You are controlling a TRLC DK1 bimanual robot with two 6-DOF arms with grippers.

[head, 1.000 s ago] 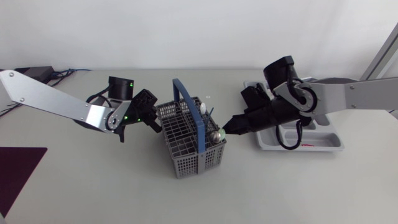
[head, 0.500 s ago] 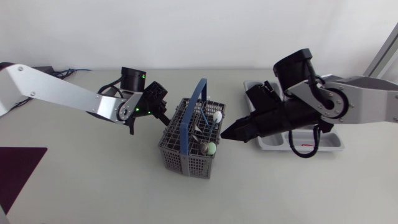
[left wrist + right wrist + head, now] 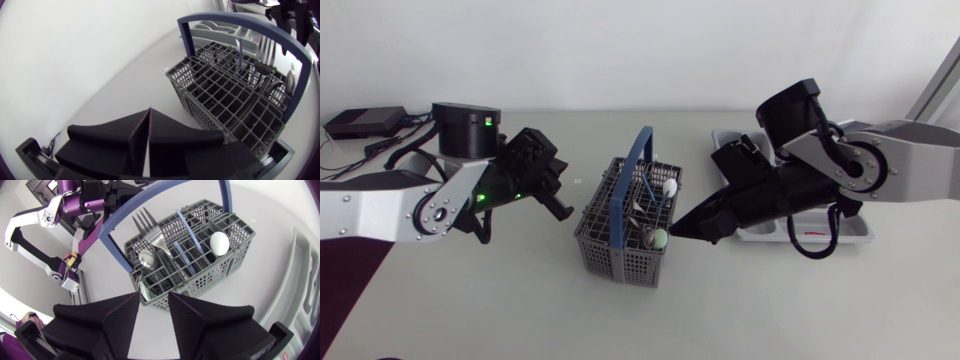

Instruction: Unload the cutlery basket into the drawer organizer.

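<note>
Cutlery basket mid-table, flanked by both grippers.
The grey cutlery basket [image 3: 620, 262] stands on the table with its blue handle [image 3: 185, 40] up, holding a fork [image 3: 150, 222] and spoons; the right gripper [image 3: 682, 228] sits just beside its right wall, fingers parted with nothing between them, the basket straight ahead; the left gripper [image 3: 563, 210] lies near its left side, apart, fingers pressed together on nothing; the drawer organizer [image 3: 852, 228] lies behind the right arm.
</note>
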